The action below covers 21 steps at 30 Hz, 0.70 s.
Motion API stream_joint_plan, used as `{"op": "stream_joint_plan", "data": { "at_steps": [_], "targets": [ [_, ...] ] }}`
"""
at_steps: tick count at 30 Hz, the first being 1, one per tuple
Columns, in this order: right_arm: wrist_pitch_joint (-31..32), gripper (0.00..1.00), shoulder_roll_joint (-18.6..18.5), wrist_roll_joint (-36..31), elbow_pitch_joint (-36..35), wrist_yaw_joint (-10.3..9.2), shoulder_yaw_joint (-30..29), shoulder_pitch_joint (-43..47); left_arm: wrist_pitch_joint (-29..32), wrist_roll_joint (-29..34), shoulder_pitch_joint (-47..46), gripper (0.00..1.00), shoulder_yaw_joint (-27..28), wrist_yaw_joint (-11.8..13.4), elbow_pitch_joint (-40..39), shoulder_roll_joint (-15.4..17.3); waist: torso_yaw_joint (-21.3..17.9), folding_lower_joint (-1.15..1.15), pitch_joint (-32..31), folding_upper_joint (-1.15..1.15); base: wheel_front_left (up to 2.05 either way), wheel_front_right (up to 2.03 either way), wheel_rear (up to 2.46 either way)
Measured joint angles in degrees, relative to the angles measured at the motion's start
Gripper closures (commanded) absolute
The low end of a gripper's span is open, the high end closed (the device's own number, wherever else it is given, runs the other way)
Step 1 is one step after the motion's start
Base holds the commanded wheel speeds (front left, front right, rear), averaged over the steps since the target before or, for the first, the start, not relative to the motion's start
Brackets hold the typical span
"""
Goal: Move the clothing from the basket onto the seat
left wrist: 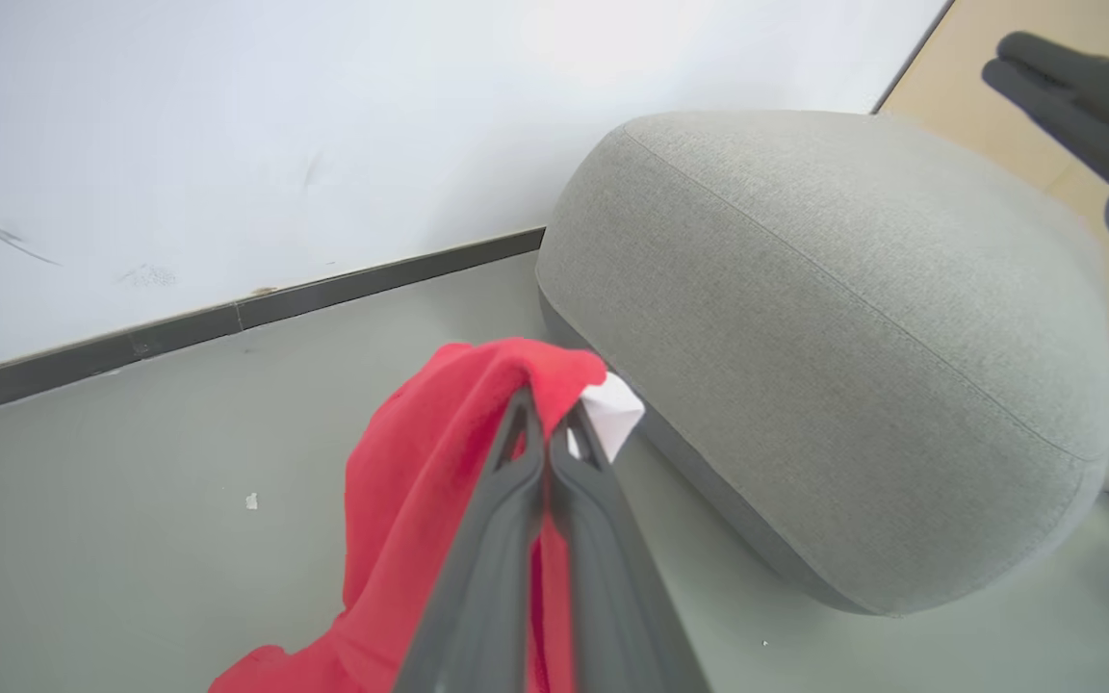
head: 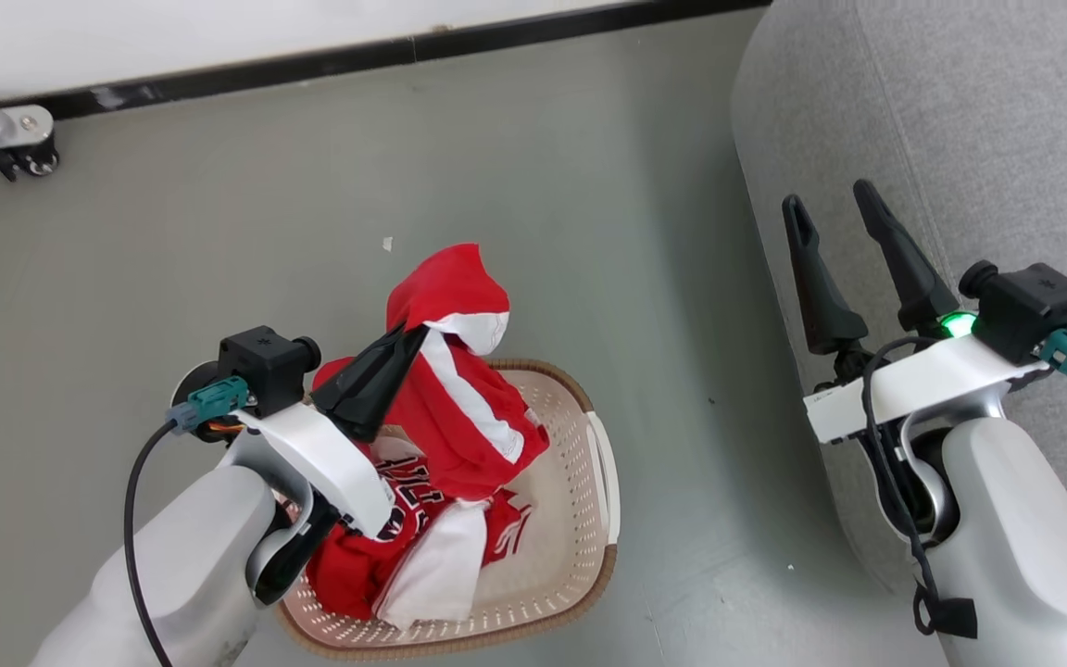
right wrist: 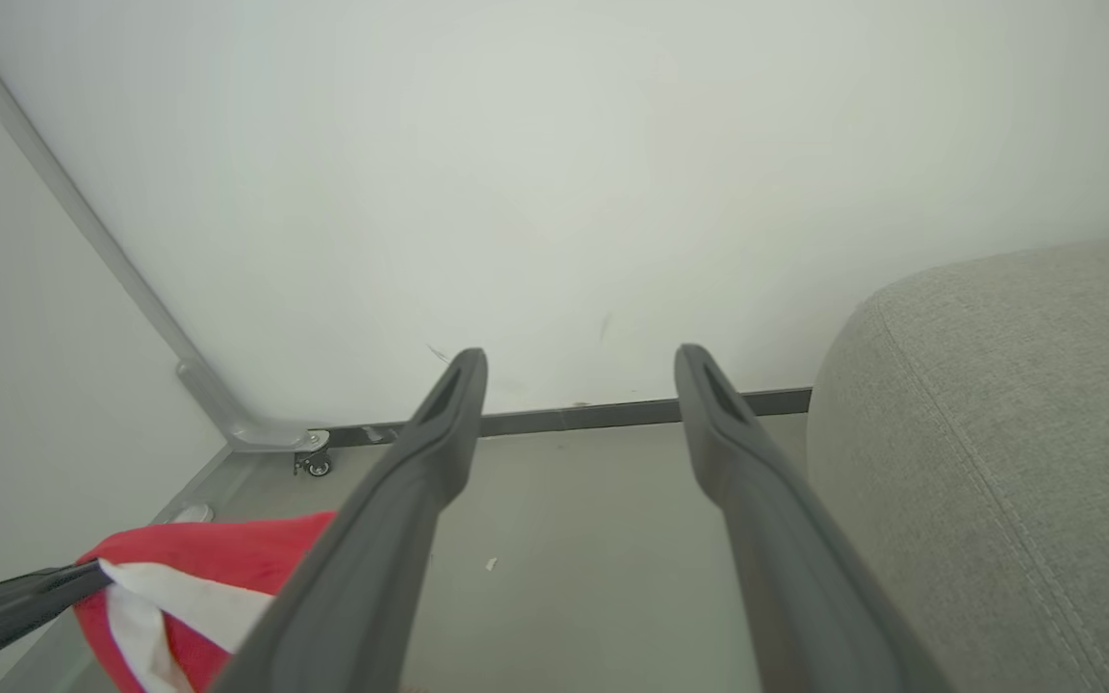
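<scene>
Left gripper (head: 410, 335): fingers clenched on a fold of the red shorts (head: 464, 398), white-striped, raised above the basket (head: 600, 519); their lower part drapes down into it.
Red jersey (head: 401, 508): lies in the basket beneath the shorts, black lettering showing.
Right gripper (head: 832, 206): fingers spread apart, holding nothing, just beside the edge of the seat (head: 960, 111).
Seat position: grey, on the robot's right of the basket, bare where visible.
Risk: the pinch takes only a small fold, so the shorts may slip free while crossing; the trailing cloth may snag the jersey or the basket and drag them.
</scene>
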Motion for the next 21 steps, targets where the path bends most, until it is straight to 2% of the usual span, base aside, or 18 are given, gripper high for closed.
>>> {"op": "stream_joint_plan", "data": {
  "at_steps": [9,21],
  "targets": [
    [0.0,0.0,-0.65,0.19,0.77,0.0,1.77,1.38,0.0,1.67,2.38,1.0,3.9,0.0,-3.45,-0.64,1.12,0.0,-4.13,0.0,0.0,0.0,0.0],
    [0.0,0.0,-1.49,1.04,3.0,0.0,5.69,4.64,0.0,4.63,3.48,1.0,6.06,0.0,-6.02,-2.0,2.43,0.0,-9.25,0.0,0.0,0.0,0.0]
  ]
}}
